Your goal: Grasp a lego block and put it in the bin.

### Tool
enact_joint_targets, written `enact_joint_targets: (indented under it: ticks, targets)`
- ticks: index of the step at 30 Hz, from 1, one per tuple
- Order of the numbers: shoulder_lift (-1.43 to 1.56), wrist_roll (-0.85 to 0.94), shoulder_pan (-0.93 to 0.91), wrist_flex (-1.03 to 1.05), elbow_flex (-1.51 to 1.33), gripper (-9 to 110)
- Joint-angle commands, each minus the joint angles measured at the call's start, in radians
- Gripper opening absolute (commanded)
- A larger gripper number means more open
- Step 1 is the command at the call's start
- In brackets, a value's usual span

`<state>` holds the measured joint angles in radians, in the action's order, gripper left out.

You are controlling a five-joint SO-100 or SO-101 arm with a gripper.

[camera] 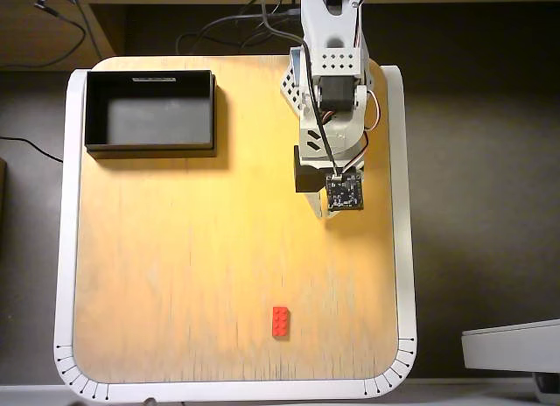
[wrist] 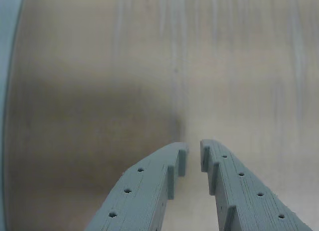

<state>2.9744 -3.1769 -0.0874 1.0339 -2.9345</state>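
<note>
Grey claw (wrist: 192, 156) nearly closed over bare wooden table (wrist: 99, 91), nothing between.

In the overhead view, the bin (camera: 150, 110) sits at the table's (camera: 175, 275) upper left; the lego block (camera: 281, 321) lies near its lower edge, well apart.
</note>
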Motion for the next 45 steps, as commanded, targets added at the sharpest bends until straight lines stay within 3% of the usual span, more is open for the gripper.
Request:
enact_joint_targets:
  ticks: [1,10,25,31,45]
  targets:
    - [-0.173,-0.006,-0.031,-0.112,0.173,0]
    - [-0.627,0.018,-0.080,-0.192,0.586,0]
    - [-1.140,-0.020,-0.138,-0.373,0.891,12]
    - [-1.241,-0.060,-0.153,-0.416,0.965,23]
    - [-1.335,-0.069,-0.176,-0.241,1.173,27]
